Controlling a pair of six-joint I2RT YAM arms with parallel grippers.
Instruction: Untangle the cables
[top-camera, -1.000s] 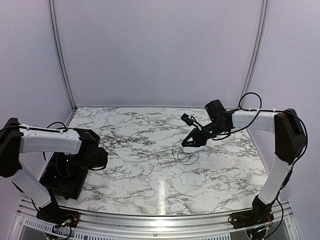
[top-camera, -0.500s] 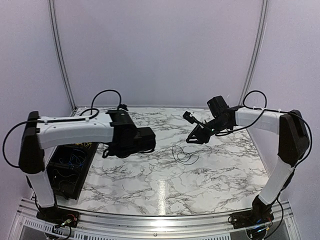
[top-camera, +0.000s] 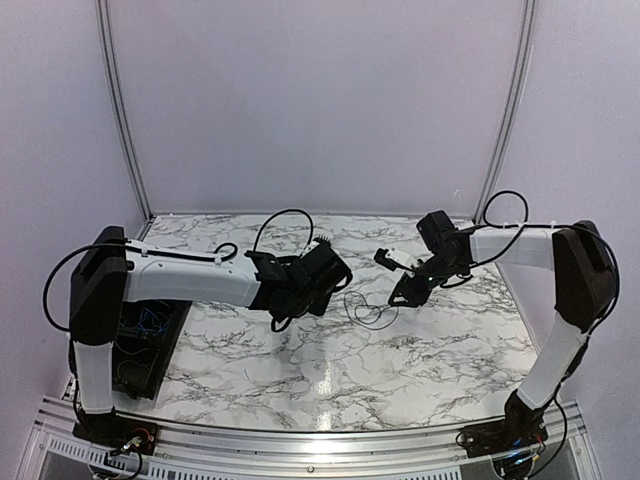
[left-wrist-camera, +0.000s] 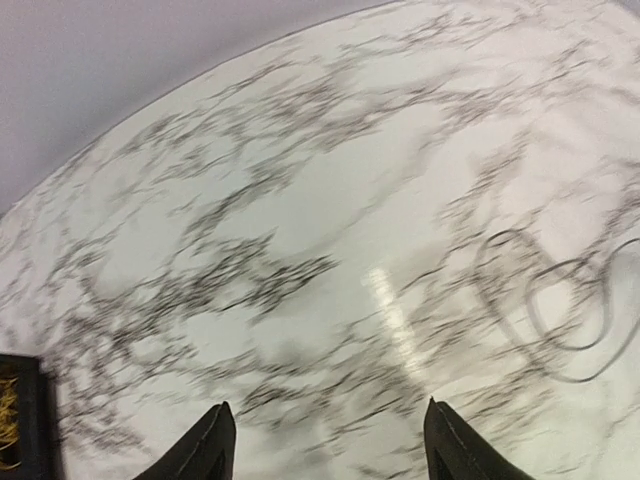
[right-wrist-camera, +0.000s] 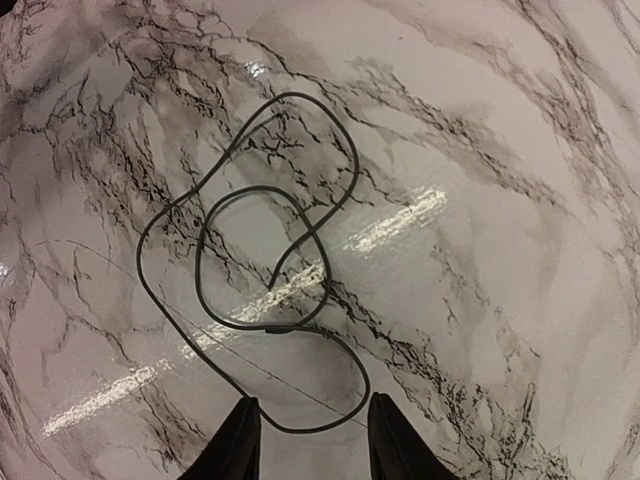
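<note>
Since the black cable (right-wrist-camera: 270, 326) lies by itself on the table (top-camera: 300, 372) in loose loops that cross one another, the two arms are set on either side of it, and I judge this is so that each can take one part and draw the loops apart. The right gripper (right-wrist-camera: 312, 440) hangs just above the cable. One curve of the cable runs on the marble right in front of the gap between its fingers, which stand partly apart and hold nothing. The left gripper (left-wrist-camera: 330, 448) is near the loops on their left side, tilted toward them but not touching. Its fingers are wide apart and also empty, so no grasp is made yet. At the left edge of the table stands a black bin (top-camera: 140, 385). Inside it I see thin blue loops (top-camera: 150, 320), and the left wrist view shows some yellow wire (left-wrist-camera: 8, 420) in one corner. Whether a black wire also lies in there I cannot tell, because the inside is dark. Probably the bin keeps the other cables out of the way while this one is handled.
</note>
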